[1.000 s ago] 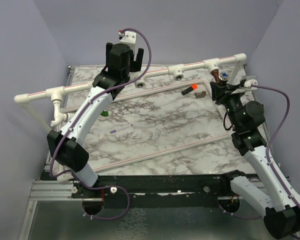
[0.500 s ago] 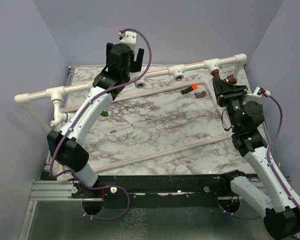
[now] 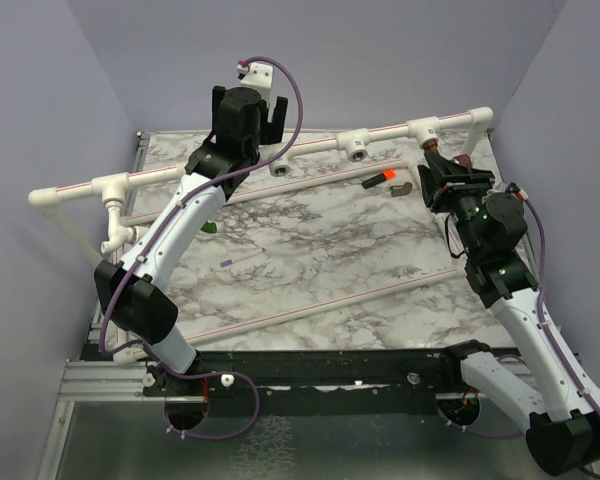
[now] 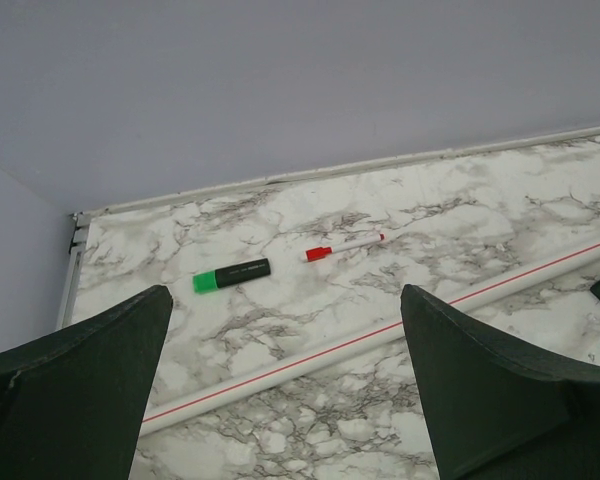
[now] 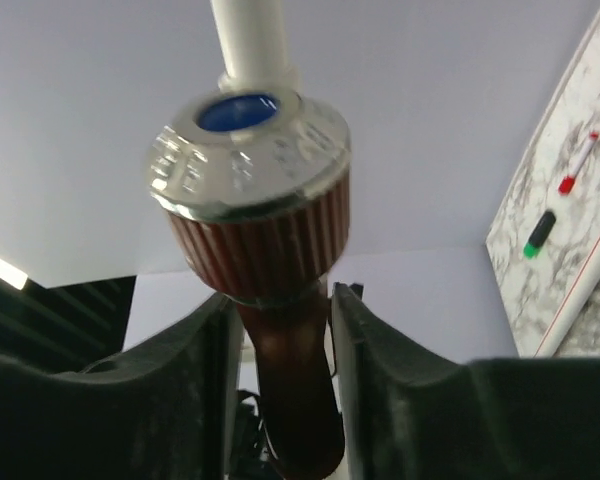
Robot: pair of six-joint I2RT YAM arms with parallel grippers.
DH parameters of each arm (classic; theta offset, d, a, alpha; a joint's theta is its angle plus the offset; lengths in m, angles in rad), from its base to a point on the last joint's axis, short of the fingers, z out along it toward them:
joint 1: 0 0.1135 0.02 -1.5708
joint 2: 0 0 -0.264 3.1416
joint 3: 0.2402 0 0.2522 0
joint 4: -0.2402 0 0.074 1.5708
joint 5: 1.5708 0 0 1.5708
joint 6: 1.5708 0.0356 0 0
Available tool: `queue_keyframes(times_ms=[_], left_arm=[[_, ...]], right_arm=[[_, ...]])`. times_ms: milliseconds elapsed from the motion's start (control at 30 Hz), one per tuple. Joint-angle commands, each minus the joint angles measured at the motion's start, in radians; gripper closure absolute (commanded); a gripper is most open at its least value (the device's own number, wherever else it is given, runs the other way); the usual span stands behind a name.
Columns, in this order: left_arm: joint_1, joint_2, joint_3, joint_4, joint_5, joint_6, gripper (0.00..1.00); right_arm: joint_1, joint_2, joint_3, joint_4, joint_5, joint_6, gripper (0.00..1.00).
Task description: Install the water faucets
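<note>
Releasing the dark reddish-brown faucet's body, the right claw (image 3: 450, 178) is opening around it at the far right of the table, just below the tee (image 3: 423, 127) on the white pipe (image 3: 380, 133). The left claw (image 4: 285, 297) hangs spread wide and empty above the far side. A crooked start looks like the main risk: a thread meeting the tee off-line may jam, and twisting could let the body slip between the fingers. The faucet's long axis runs across the fingers, its blue-capped ribbed knob sticking out to the side of them.
</note>
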Motion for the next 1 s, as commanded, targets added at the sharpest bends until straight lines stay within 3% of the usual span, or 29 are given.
queue_keyframes(times_ms=[0,67,200,600,967], left_arm=[[-0.015,0.018,-0.019,-0.061,0.005,0.004,0.03],[-0.015,0.019,-0.020,-0.061,0.008,0.003,0.03],[-0.015,0.024,-0.020,-0.061,0.010,0.002,0.03],[-0.015,0.030,-0.017,-0.061,0.013,0.001,0.03],[-0.018,0.030,-0.015,-0.064,0.008,0.003,0.03]], right_arm=[[0.018,0.003,0.041,-0.102,-0.093,0.016,0.48],[0.017,-0.008,0.030,-0.113,-0.088,-0.005,0.39],[0.017,-0.046,-0.012,-0.125,-0.088,-0.051,0.29],[0.017,-0.154,0.045,-0.279,-0.068,-0.465,0.24],[0.016,-0.163,0.240,-0.479,-0.004,-1.167,0.24]])
